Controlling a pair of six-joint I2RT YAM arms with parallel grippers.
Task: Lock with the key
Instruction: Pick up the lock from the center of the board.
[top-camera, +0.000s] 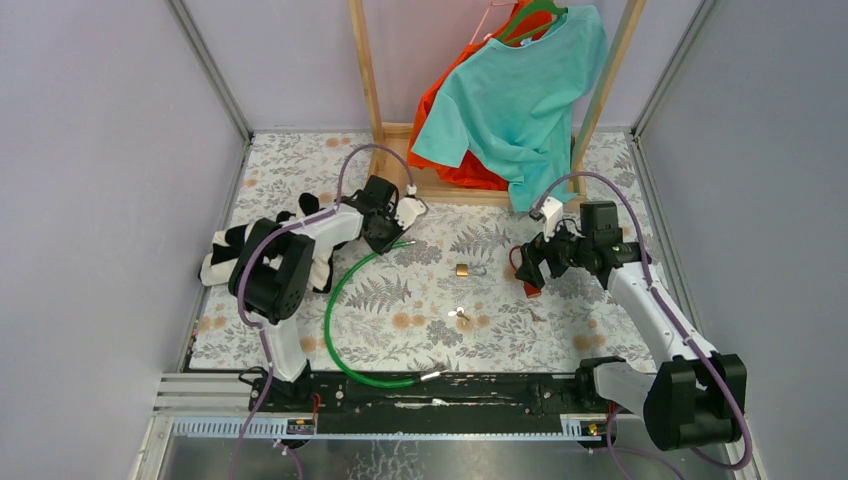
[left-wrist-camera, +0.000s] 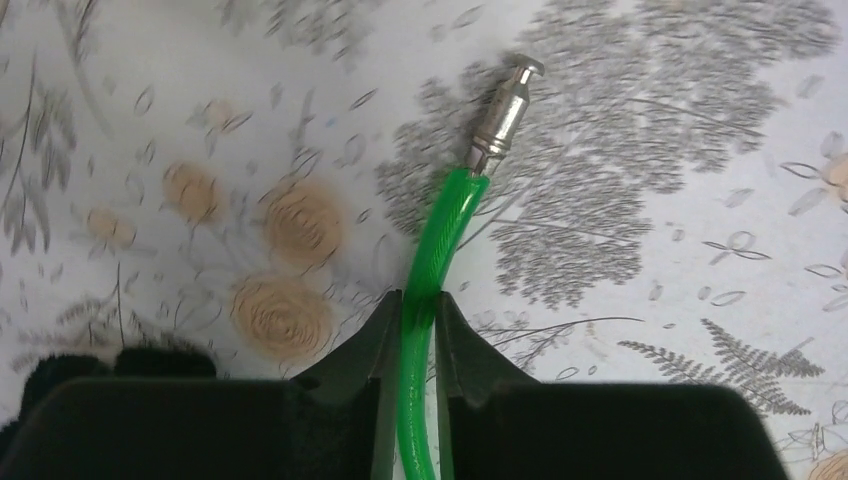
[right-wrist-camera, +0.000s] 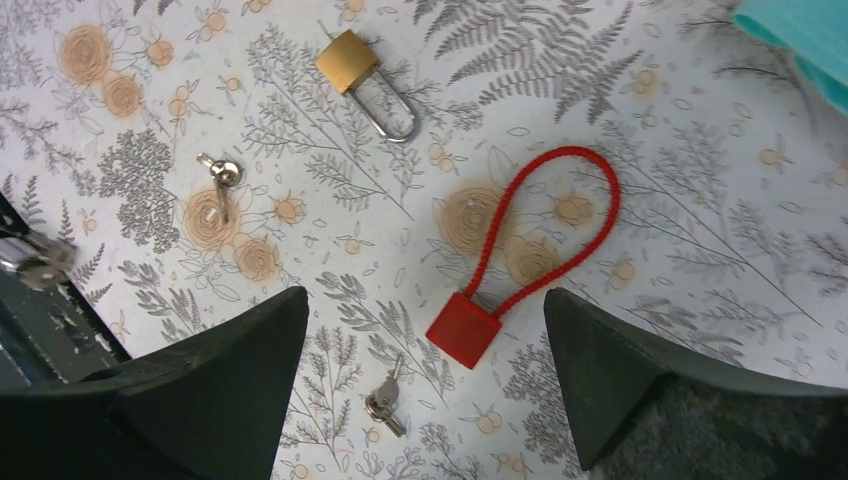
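My left gripper (left-wrist-camera: 418, 300) is shut on a green cable (left-wrist-camera: 432, 250) just behind its silver metal end pin (left-wrist-camera: 505, 108), which lies on the floral cloth. In the top view the cable (top-camera: 335, 290) arcs from the left gripper (top-camera: 388, 228) down to the near edge. My right gripper (right-wrist-camera: 425, 300) is open and hovers over a red cable lock (right-wrist-camera: 465, 330) and a small pair of keys (right-wrist-camera: 385, 402). A brass padlock (right-wrist-camera: 347, 60) and another small key (right-wrist-camera: 220, 178) lie farther off. The padlock (top-camera: 463, 269) sits mid-table between the arms.
A wooden clothes rack (top-camera: 365, 70) with a teal shirt (top-camera: 520, 90) (top-camera: 450, 95) and an orange shirt stands at the back. A black-and-white plush item (top-camera: 222, 255) lies at the left by my left arm. Enclosure walls rise on both sides.
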